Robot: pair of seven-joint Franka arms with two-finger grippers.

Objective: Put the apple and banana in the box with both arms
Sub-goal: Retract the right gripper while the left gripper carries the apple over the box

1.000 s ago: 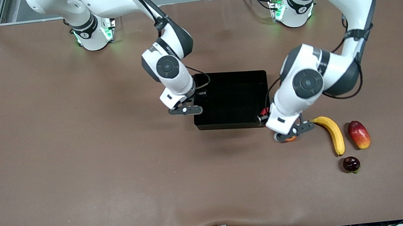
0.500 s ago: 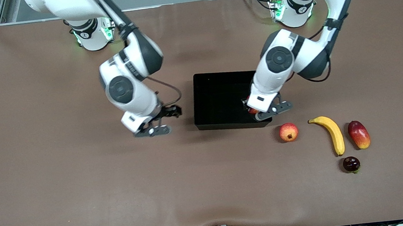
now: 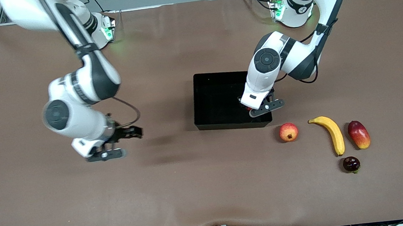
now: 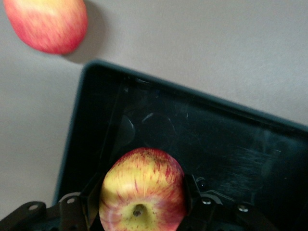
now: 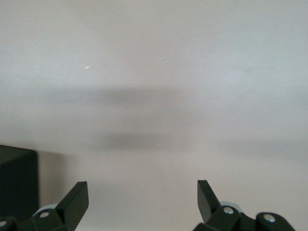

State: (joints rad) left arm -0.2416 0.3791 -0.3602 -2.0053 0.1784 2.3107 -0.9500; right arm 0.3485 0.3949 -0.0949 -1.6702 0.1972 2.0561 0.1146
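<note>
My left gripper (image 3: 253,109) is shut on the apple (image 4: 143,192), a red and yellow streaked fruit with a stem dimple. It holds the apple above the black box (image 3: 219,103), at the corner nearest the front camera and toward the left arm's end. In the left wrist view the box floor (image 4: 216,144) shows under the apple. The banana (image 3: 333,133) lies on the table, nearer the front camera than the box and toward the left arm's end. My right gripper (image 3: 120,143) is open and empty over bare table toward the right arm's end.
An orange-red round fruit (image 3: 288,132) lies just outside the box corner; it also shows in the left wrist view (image 4: 47,24). A red-yellow mango (image 3: 358,134) lies beside the banana. A dark round fruit (image 3: 351,164) lies nearer the front camera. A box corner (image 5: 17,183) shows in the right wrist view.
My left gripper has carried the apple from beside the orange-red fruit to above the box. My right arm has swung away from the box toward its own end of the table.
</note>
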